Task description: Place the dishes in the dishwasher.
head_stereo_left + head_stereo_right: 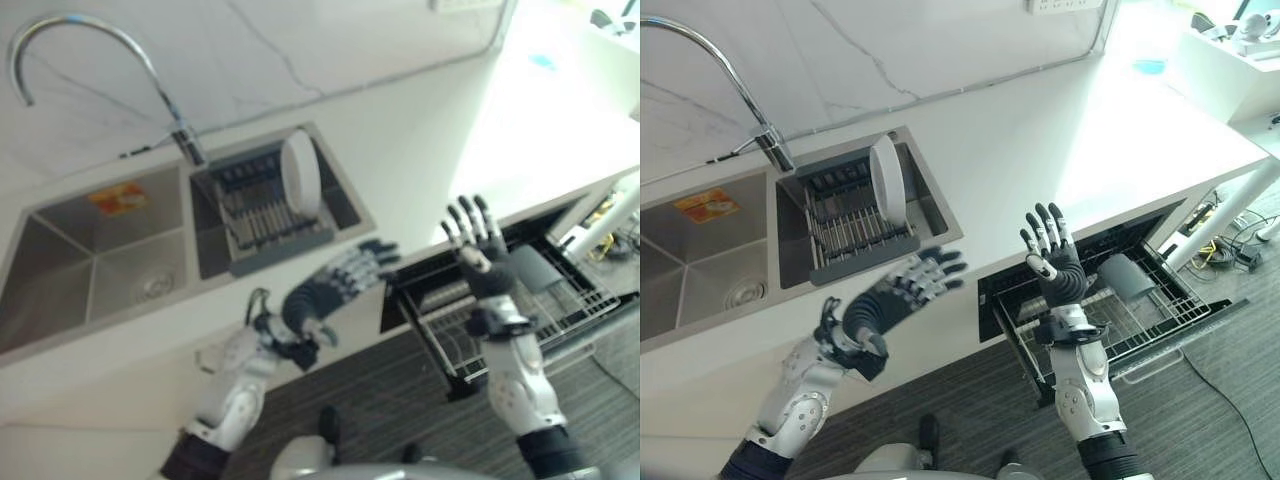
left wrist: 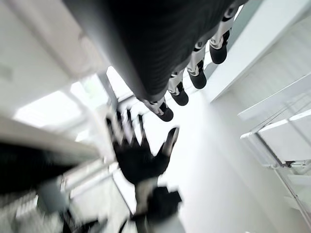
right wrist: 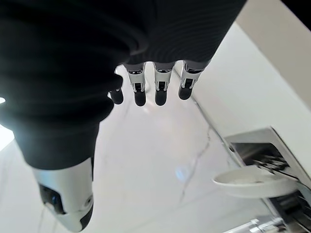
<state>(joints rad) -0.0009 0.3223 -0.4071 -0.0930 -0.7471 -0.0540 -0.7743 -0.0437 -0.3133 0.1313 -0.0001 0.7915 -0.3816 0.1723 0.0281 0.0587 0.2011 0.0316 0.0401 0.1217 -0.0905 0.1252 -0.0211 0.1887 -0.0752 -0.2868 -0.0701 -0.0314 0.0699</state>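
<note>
Plate [image 1: 886,178] upright in sink rack [image 1: 845,232], well apart from both hands. Left hand [image 1: 902,292] and right hand [image 1: 1050,250] raised, fingers released, empty. Likely stiff, smooth, fragile; best pinched at upper rim. Dishwasher rack [image 1: 1120,310] pulled out below worktop [image 1: 1040,140].

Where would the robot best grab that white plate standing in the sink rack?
Probably the top rim of the white plate, coming from above. It stands on edge in the rack, so its upper edge is free. Both the left hand and right hand are open.
</note>
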